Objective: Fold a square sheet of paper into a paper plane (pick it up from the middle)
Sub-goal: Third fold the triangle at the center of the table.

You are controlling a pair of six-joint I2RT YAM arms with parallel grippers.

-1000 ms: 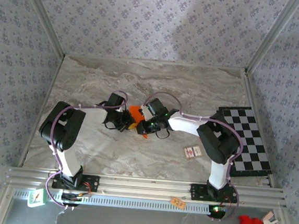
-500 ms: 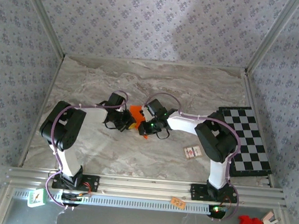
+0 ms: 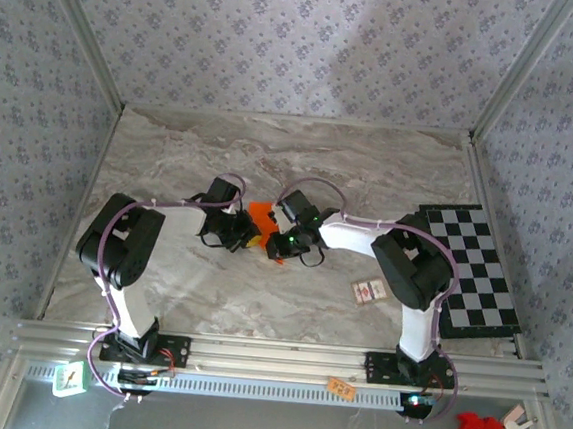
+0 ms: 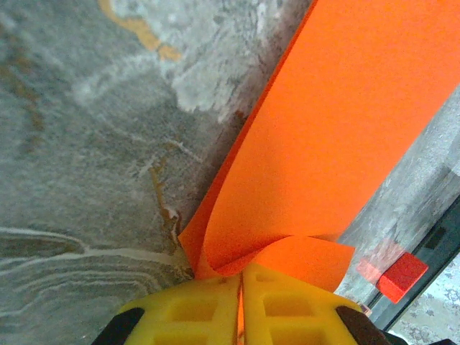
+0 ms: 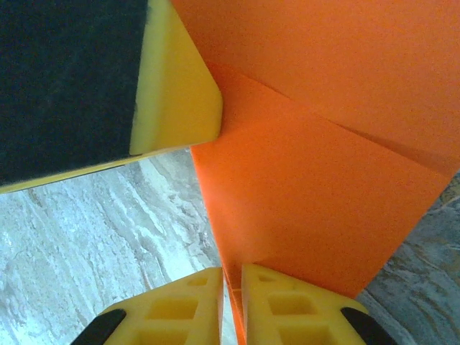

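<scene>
The square sheet of paper (image 3: 259, 213) is bright orange, creased and lifted off the marble between the two arms at the table's middle. My left gripper (image 3: 250, 239) is shut on one folded edge of it. In the left wrist view the yellow fingers (image 4: 208, 309) pinch the paper (image 4: 338, 129), which curls up just past the tips. My right gripper (image 3: 277, 244) is part open around the opposite edge. The right wrist view has the paper (image 5: 323, 180) running between my yellow fingertips (image 5: 280, 302), with a fold line across it. The left gripper's finger (image 5: 176, 93) shows there at the top left, touching the sheet.
A black-and-white checkered board (image 3: 473, 266) lies at the right edge of the table. Two small cards (image 3: 368, 291) sit in front of the right arm. A small red block (image 4: 401, 276) lies off the marble beyond the paper. Aluminium rails frame the table.
The right arm's elbow has drifted slightly left. Only the left gripper keeps its hold on the paper at about the same spot.
</scene>
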